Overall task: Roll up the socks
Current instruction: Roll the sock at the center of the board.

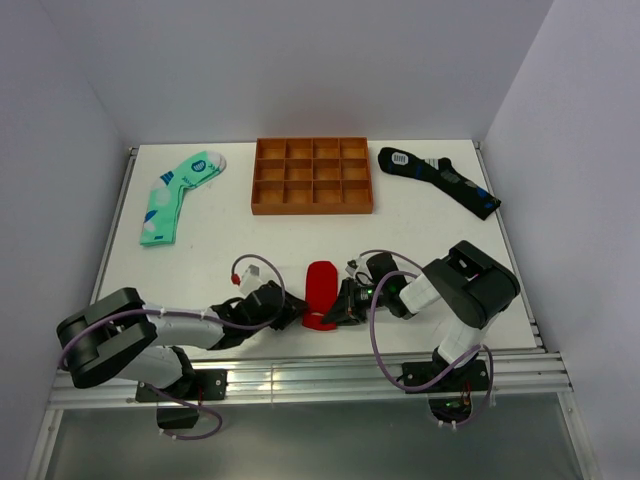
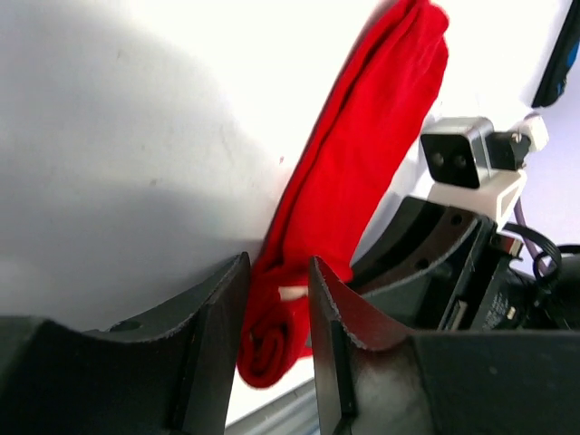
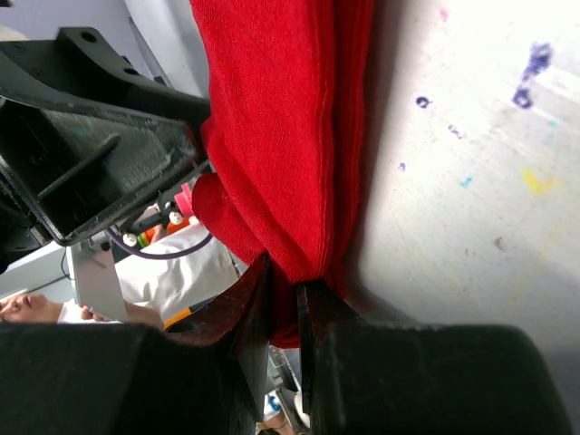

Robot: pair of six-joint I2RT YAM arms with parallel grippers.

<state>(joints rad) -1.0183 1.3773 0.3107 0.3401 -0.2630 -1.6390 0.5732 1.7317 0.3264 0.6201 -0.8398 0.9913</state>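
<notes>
A red sock [image 1: 320, 285] lies at the table's near middle, its near end rolled into a small coil [image 2: 270, 349]. My left gripper [image 1: 300, 316] reaches in from the left. In the left wrist view the left gripper [image 2: 276, 267] has its jaws close together with the coil filling the gap between them. My right gripper [image 1: 337, 311] comes from the right, opposite it. In the right wrist view the right gripper [image 3: 284, 276] is shut on a fold of the red sock [image 3: 281, 118]. A green patterned sock [image 1: 176, 195] lies at the back left and a dark sock [image 1: 440, 180] at the back right.
An orange compartment tray [image 1: 312, 176] stands at the back centre. The right arm's wrist camera [image 2: 462, 154] sits just beyond the sock. A metal rail [image 1: 320, 378] runs along the table's near edge by the arm bases.
</notes>
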